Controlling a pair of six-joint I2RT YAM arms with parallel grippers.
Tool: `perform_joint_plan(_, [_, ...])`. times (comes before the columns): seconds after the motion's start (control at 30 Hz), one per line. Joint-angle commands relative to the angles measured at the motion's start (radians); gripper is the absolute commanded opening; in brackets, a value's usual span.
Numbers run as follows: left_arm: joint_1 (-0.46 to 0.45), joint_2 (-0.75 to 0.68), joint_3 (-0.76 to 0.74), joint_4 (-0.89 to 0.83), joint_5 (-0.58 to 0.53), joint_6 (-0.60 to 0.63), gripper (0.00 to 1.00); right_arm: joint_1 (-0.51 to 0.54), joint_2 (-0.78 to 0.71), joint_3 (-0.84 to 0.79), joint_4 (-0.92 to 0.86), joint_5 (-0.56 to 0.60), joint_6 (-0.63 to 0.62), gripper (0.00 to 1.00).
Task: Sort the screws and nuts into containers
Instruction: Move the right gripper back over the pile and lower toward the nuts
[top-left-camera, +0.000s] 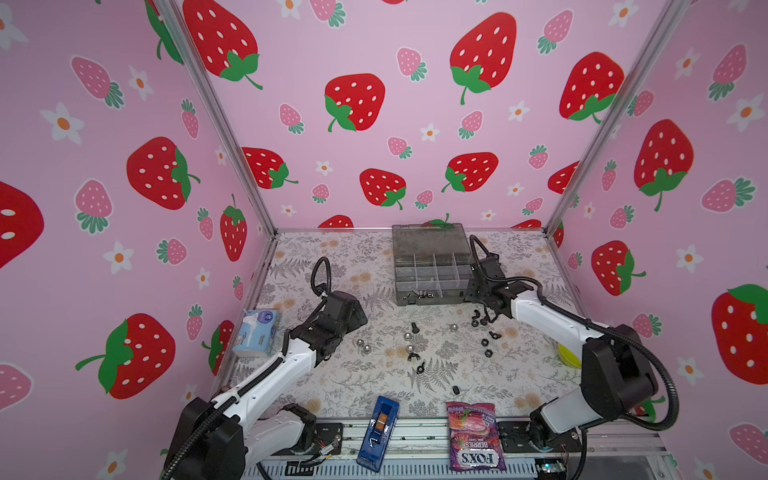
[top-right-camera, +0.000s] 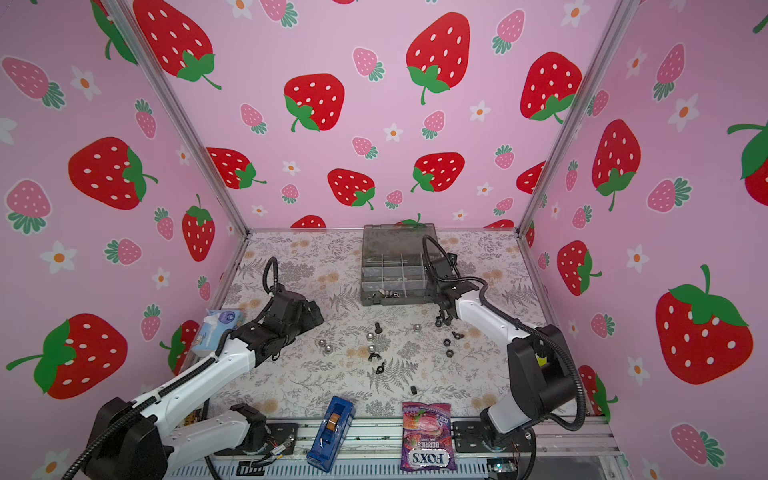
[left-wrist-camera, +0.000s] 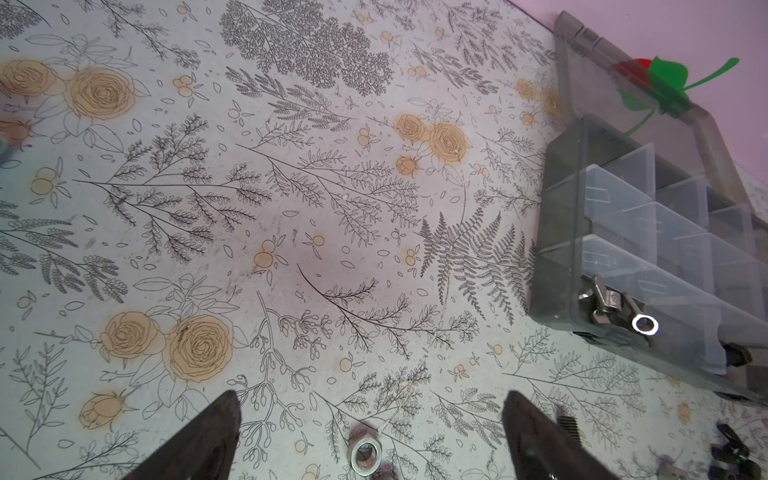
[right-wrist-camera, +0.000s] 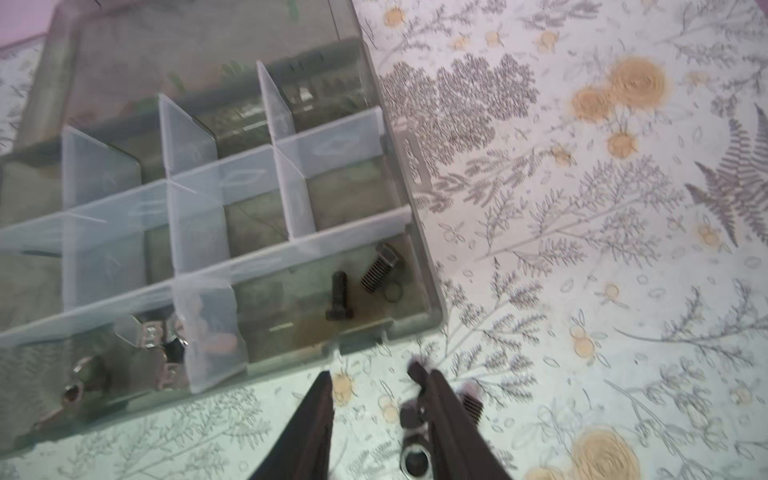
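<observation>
The smoky grey organiser box (top-left-camera: 397, 286) (top-right-camera: 363, 286) stands open at the back of the table, lid up. In the right wrist view one corner cell of the box (right-wrist-camera: 419, 249) holds two black screws. Silver winged nuts (left-wrist-camera: 602, 301) lie in another front cell. Loose on the table are a black screw (top-left-camera: 414, 327), silver dome nuts (top-left-camera: 367, 350), black winged nuts (top-left-camera: 422, 368) and hex nuts (top-left-camera: 488, 353). My right gripper (top-left-camera: 484, 320) (right-wrist-camera: 370, 372) stands open just in front of the box, empty. My left gripper (top-left-camera: 359, 318) (left-wrist-camera: 372, 395) is wide open over a silver nut (left-wrist-camera: 365, 455).
A blue narrow box (top-left-camera: 377, 432) and a purple candy bag (top-left-camera: 473, 436) lie at the front edge. A tissue pack (top-left-camera: 257, 332) sits at the left wall. A yellow object (top-left-camera: 569, 355) shows behind the right arm. Pink walls close three sides.
</observation>
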Motion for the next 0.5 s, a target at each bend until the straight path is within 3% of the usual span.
perform_joint_plan(0.0, [0.004,0.0,-0.004,-0.016,-0.021,-0.005,0.99,-0.016,-0.056,-0.061,-0.062,-0.012,0.047,0.4])
perform_joint_plan(0.47, [0.005,0.038,0.017,0.001,0.011,-0.004,0.99,-0.06,-0.074,-0.172,-0.088,-0.09,0.05,0.4])
